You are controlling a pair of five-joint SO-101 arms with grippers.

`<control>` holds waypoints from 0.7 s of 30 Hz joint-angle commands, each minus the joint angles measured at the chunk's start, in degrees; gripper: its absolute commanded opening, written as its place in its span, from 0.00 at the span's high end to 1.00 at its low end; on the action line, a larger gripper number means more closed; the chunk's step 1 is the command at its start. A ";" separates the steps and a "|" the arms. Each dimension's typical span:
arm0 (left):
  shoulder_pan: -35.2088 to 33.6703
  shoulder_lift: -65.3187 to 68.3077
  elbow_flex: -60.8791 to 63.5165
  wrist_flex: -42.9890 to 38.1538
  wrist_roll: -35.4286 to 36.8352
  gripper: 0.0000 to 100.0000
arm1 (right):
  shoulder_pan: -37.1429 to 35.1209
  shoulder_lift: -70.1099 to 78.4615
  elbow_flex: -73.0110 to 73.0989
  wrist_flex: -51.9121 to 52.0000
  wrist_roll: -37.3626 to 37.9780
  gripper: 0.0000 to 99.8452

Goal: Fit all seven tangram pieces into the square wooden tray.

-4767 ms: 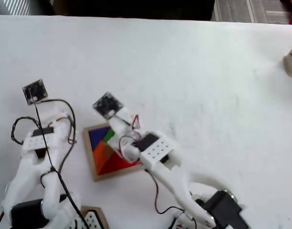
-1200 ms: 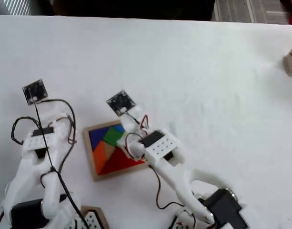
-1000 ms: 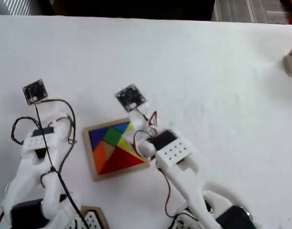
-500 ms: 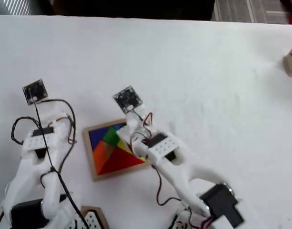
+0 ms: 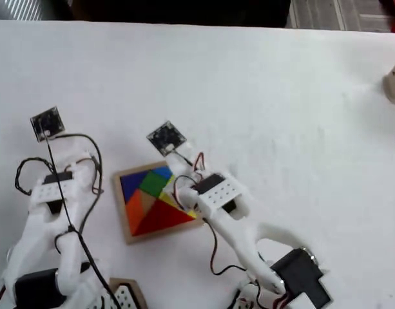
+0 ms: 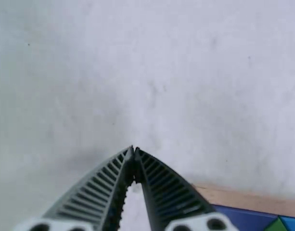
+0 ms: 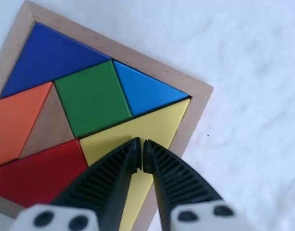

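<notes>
A square wooden tray [image 5: 127, 222] lies on the white tabletop [image 5: 281, 96] between the two arms, close in front of their bases. Flat coloured pieces fill it: a large dark blue triangle [image 7: 46, 53] along one rim, a green square [image 7: 92, 96] against its long side, a lighter blue small triangle [image 7: 145, 89] beside the square, a yellow triangle [image 7: 152, 125] along the adjoining rim, a red triangle [image 7: 36, 175] next to the yellow one, and an orange parallelogram [image 7: 15, 120] between the dark blue and the red. A tan triangle [image 7: 48, 127] sits among the orange, green and red; I cannot tell whether it is a piece or bare tray floor. The right tool [image 7: 140, 147] hangs over the yellow triangle, its jaws drawn to a thin slit with nothing between them; whether the tips touch the piece is unclear. The left tool [image 6: 133, 151] is over bare tabletop just beside a corner of the tray, its jaws pressed together and gripping nothing.
</notes>
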 commanded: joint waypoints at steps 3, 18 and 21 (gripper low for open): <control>-0.48 -0.31 -2.02 -1.14 0.18 0.98 | 3.56 -6.29 -1.05 0.92 0.44 0.98; 0.75 -1.01 -1.93 -0.88 -3.25 0.98 | 24.22 -32.31 8.53 11.65 -5.27 0.98; 2.95 -3.56 0.35 -1.23 -4.84 0.98 | 30.02 -37.14 11.34 13.23 -5.54 0.98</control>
